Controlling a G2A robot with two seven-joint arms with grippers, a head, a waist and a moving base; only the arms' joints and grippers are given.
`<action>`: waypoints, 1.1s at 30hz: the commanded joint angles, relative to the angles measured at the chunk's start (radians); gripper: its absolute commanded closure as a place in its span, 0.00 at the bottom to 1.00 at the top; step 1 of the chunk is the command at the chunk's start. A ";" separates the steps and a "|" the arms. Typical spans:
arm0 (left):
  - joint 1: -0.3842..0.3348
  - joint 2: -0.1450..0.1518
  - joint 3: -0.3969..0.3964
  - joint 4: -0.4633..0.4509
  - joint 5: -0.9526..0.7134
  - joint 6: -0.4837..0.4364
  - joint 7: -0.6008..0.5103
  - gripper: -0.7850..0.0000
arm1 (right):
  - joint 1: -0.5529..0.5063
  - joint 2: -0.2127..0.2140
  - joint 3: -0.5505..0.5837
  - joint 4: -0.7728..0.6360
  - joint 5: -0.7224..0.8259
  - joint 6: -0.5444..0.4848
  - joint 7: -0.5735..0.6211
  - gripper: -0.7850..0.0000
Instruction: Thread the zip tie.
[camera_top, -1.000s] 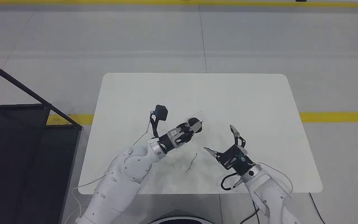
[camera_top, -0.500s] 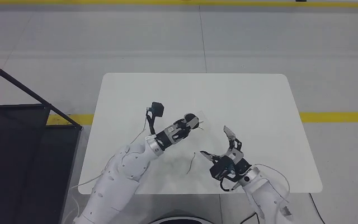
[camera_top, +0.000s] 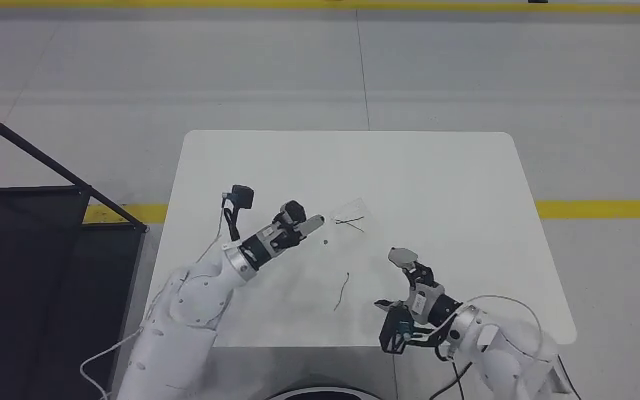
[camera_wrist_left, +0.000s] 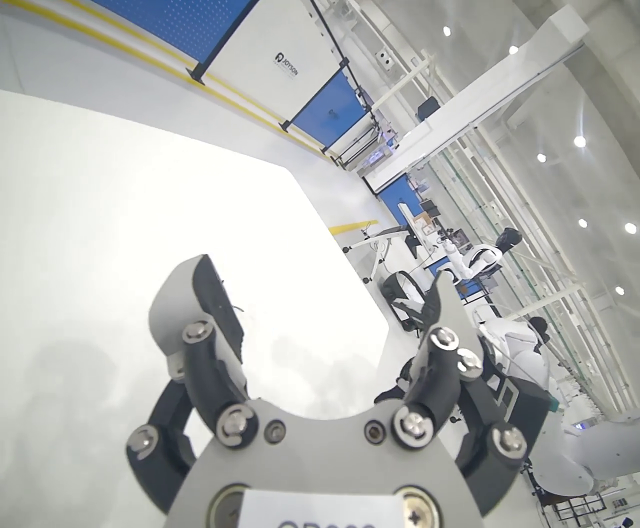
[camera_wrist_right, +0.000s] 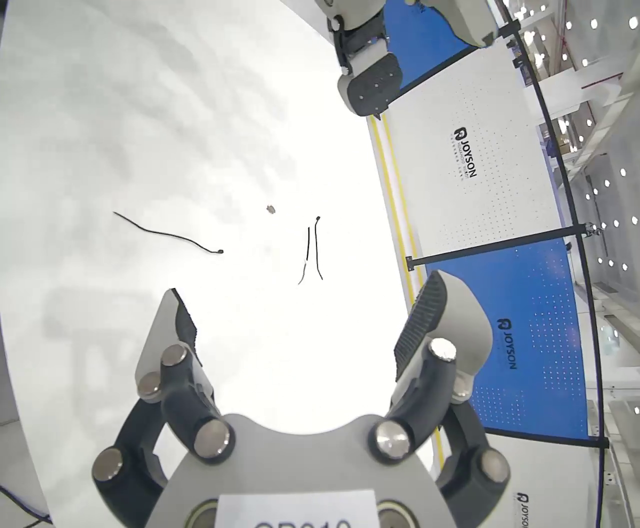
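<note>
Two thin black zip ties (camera_top: 350, 221) lie crossed near the middle of the white table (camera_top: 450, 180); the right wrist view has them side by side (camera_wrist_right: 312, 250). A third, curved zip tie (camera_top: 342, 290) lies nearer the front edge (camera_wrist_right: 165, 234). My left gripper (camera_top: 305, 218) is left of the crossed pair, open and empty (camera_wrist_left: 320, 272). My right gripper (camera_top: 392, 282) is right of the curved tie, close to the front edge, open with nothing between its fingers (camera_wrist_right: 304, 287). The left gripper's pad (camera_wrist_right: 370, 90) appears far off in the right wrist view.
A tiny dark speck (camera_top: 327, 241) lies between the left gripper and the crossed ties (camera_wrist_right: 270, 208). A black frame (camera_top: 40, 250) stands on the floor left of the table. The table's far half and right side are bare.
My left gripper has drawn back to the left, uncovering the crossed ties on the table. My right gripper has pulled back toward the front edge and turned.
</note>
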 joint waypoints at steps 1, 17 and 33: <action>0.010 0.003 -0.013 -0.005 -0.012 -0.002 -0.016 0.00 | 0.000 0.000 0.000 0.000 0.000 0.000 0.000 0.00; 0.020 0.011 -0.041 -0.017 -0.066 0.034 -0.033 0.00 | 0.298 0.071 -0.496 0.003 -0.625 -0.286 0.022 0.00; 0.034 0.020 -0.076 -0.034 -0.091 0.072 -0.070 0.00 | 0.372 0.077 -0.530 0.062 -0.614 -0.286 0.026 0.00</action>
